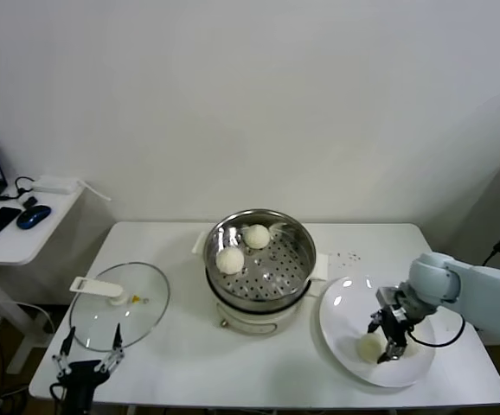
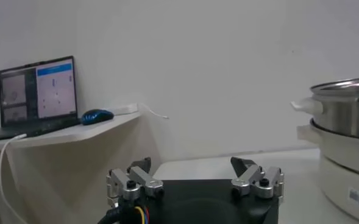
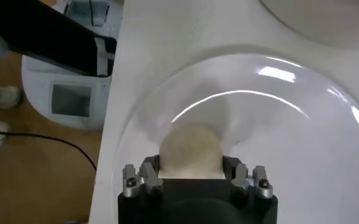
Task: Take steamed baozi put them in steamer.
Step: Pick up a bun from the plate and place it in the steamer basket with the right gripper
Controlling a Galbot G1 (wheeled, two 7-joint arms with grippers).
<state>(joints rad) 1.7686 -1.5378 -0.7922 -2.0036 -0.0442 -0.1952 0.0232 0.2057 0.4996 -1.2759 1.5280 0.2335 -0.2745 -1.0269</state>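
At lower right, the right tool [image 1: 387, 336] straddles a baozi [image 1: 369, 347] on the plate [image 1: 341, 303], fingers closed on it, gripping. Two baozi [image 1: 230, 259] already sit in the steamer [image 1: 295, 232] at centre. Lower left, the left tool [image 1: 88, 349] idles open.

Steamer [image 1: 261, 264]: middle of counter [image 1: 181, 363], two baozi [image 1: 230, 259] inside at 10 o'clock.
Lid [image 1: 120, 304]: at 9 o'clock of steamer.
Plate [image 1: 345, 320]: at 3 o'clock, two baozi [image 1: 369, 347] on it.
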